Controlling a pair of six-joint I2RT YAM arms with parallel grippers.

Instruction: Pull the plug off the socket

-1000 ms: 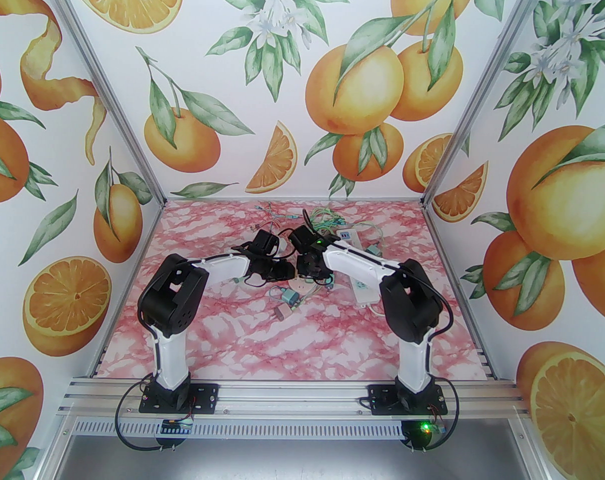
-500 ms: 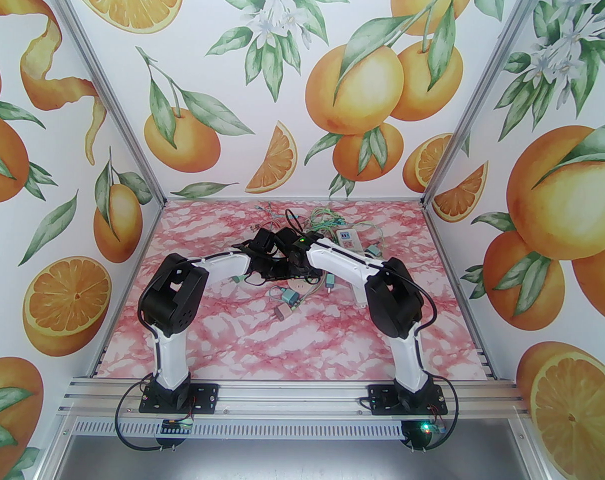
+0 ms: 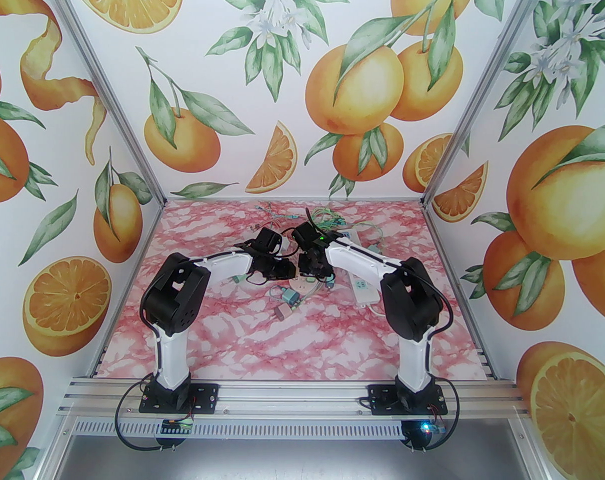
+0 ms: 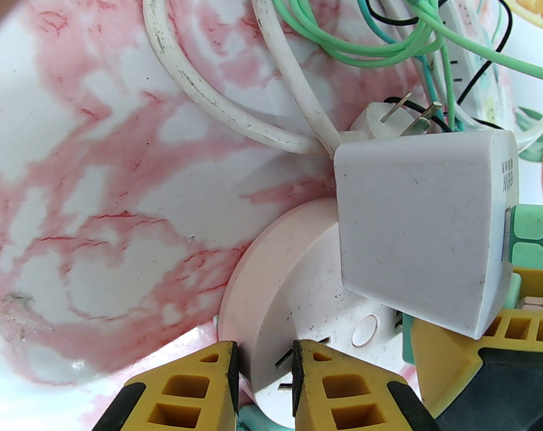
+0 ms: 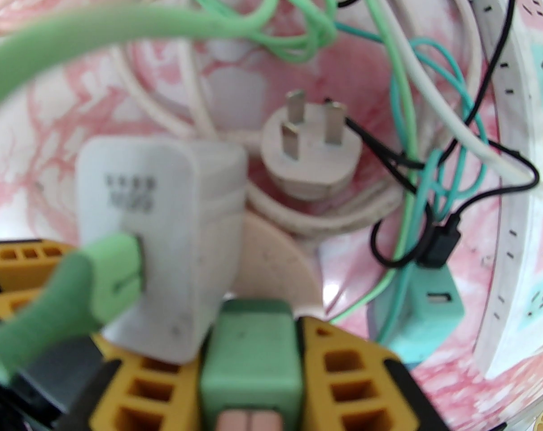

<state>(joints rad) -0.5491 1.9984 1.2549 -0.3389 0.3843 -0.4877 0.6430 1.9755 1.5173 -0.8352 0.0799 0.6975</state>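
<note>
A round pink socket (image 4: 289, 285) lies on the marble table, small in the top view (image 3: 302, 284). My left gripper (image 4: 264, 366) is shut on its near rim. A white charger block (image 4: 415, 231) stands plugged into it, with a green cable in its side (image 5: 119, 267). Next to the charger is a mint-green plug (image 5: 249, 348), and my right gripper (image 5: 249, 330) is shut on it. Whether that plug still sits in the socket (image 5: 271, 258) is hidden. Both grippers meet at mid-table, the left gripper (image 3: 285, 269) beside the right gripper (image 3: 310, 268).
A loose white three-pin plug (image 5: 309, 160) and its thick cord lie just beyond the socket. Tangled green, teal and black cables (image 3: 327, 218) spread behind. A white power strip (image 3: 361, 285) lies to the right, a teal adapter (image 3: 289, 297) and a pink one (image 3: 282, 312) in front.
The right arm swung left over the socket half a second ago and has come back to the right. The left arm has barely shifted.
</note>
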